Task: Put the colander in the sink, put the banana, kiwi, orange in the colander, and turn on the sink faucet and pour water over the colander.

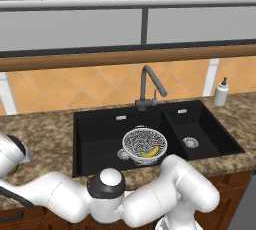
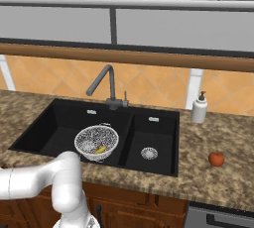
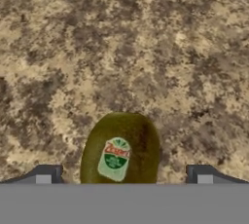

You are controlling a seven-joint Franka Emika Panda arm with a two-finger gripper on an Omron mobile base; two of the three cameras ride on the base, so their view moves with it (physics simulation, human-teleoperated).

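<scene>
The gripper [image 3: 124, 179] stands wide apart, its finger tips at 8 and 4 o'clock flanking the stickered kiwi [image 3: 120, 149] without visibly touching it. The kiwi lies on the speckled granite counter [image 3: 121, 47].

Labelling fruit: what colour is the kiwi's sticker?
White with a green patch and red lettering, on the olive-brown kiwi; hand view.

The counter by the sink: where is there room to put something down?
Bare counter lies between the soap bottle and the orange, and right of the orange. The large basin is crowded by the colander holding the banana.
</scene>
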